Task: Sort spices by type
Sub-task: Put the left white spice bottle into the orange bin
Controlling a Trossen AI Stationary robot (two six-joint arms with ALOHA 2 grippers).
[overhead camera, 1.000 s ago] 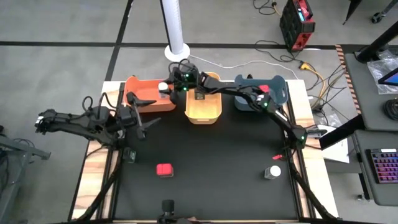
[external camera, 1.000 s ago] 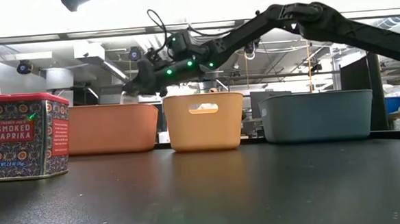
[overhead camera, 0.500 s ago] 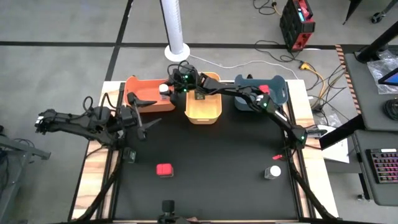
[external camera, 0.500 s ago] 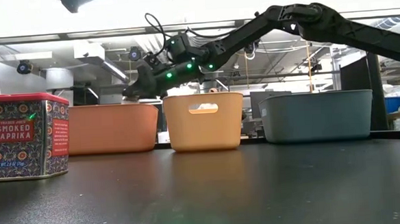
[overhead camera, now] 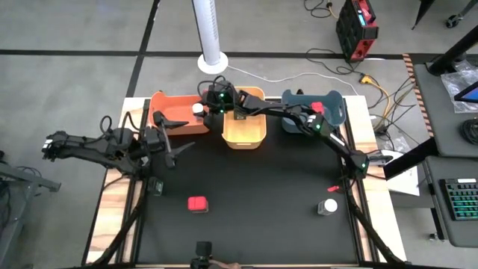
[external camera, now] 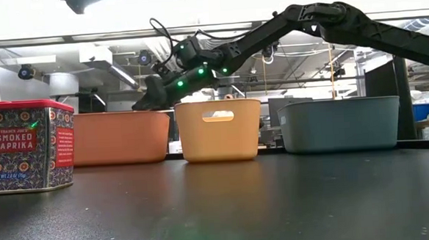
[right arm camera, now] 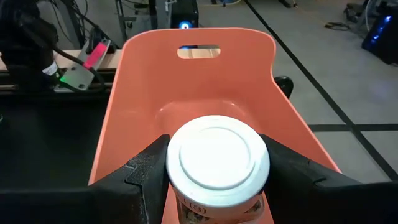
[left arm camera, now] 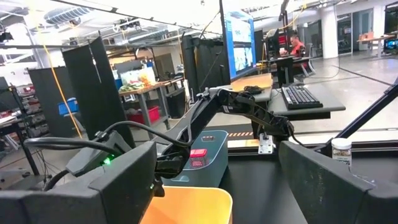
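Here the right tool (right arm camera: 217, 180) grips a clear jar (right arm camera: 217, 167) — flat white cap — above the orange bin (right arm camera: 193, 81).

Beside the yellow-orange bin (overhead camera: 244, 128), an orange bin (overhead camera: 173, 113) and a grey-blue bin (external camera: 339, 124) are showing; the white-capped jar (right arm camera: 217, 163) is sitting between dark fingers (right arm camera: 140, 177); the counter (overhead camera: 261, 194) is black.

Overhead looks down; low level; both share orange bin (overhead camera: 179, 113).
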